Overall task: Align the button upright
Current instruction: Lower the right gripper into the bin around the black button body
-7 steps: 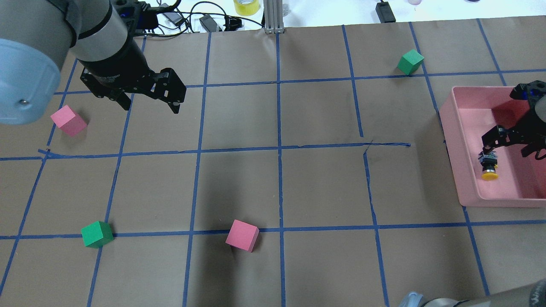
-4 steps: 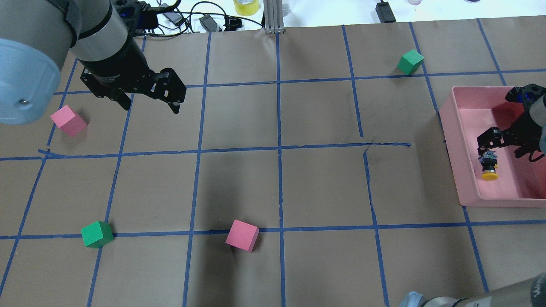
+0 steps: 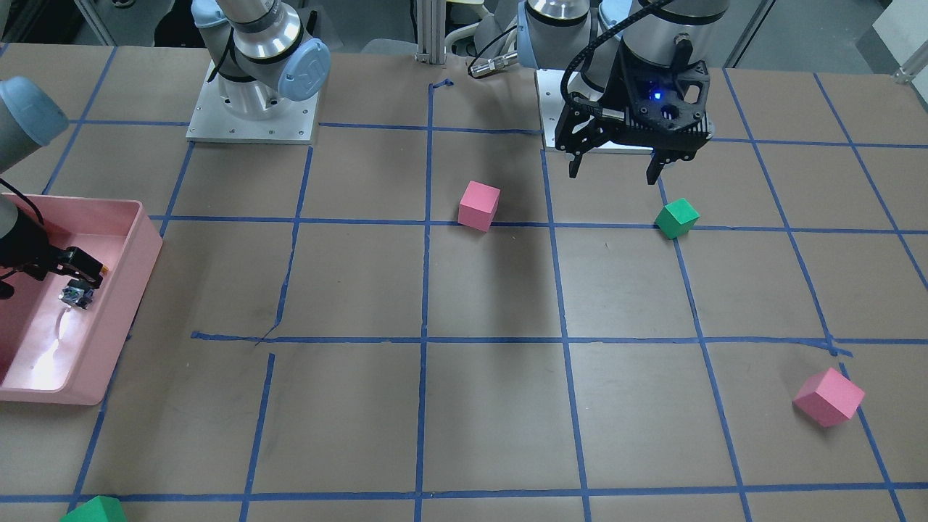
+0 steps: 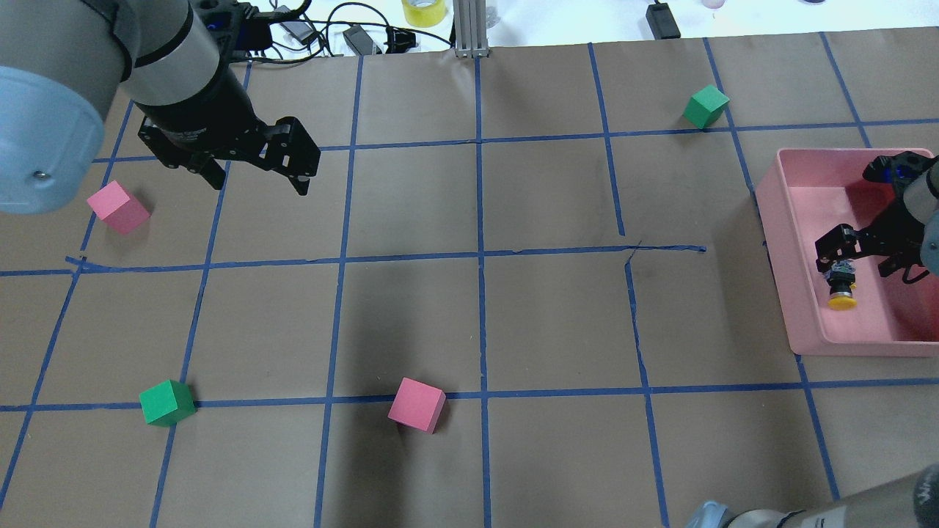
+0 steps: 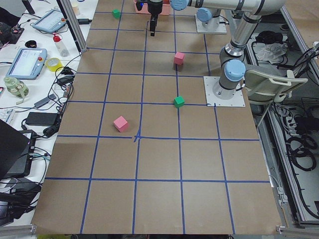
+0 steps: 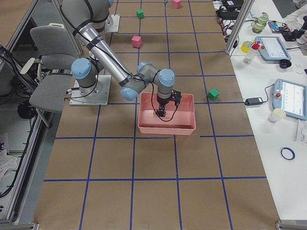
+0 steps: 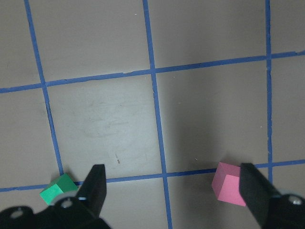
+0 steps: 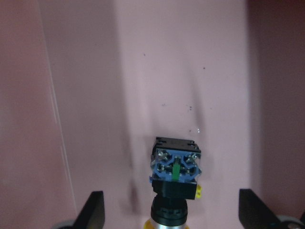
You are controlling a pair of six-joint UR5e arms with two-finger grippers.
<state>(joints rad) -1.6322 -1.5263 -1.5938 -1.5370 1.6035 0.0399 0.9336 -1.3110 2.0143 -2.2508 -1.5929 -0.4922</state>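
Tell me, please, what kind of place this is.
Probably a robotics lab or test cell: a left arm and a right arm bolted to a paper-covered table with a blue tape grid, and teach pendants on a side bench.

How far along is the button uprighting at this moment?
Done: nothing yet. The button lies on its side in the pink bin, its yellow cap pointing sideways.
In hand: the right claw is open, with a finger on either side of the button, not yet gripping.
Left: grasp it, turn it cap-up and set it down.
The left claw hangs open, far off.
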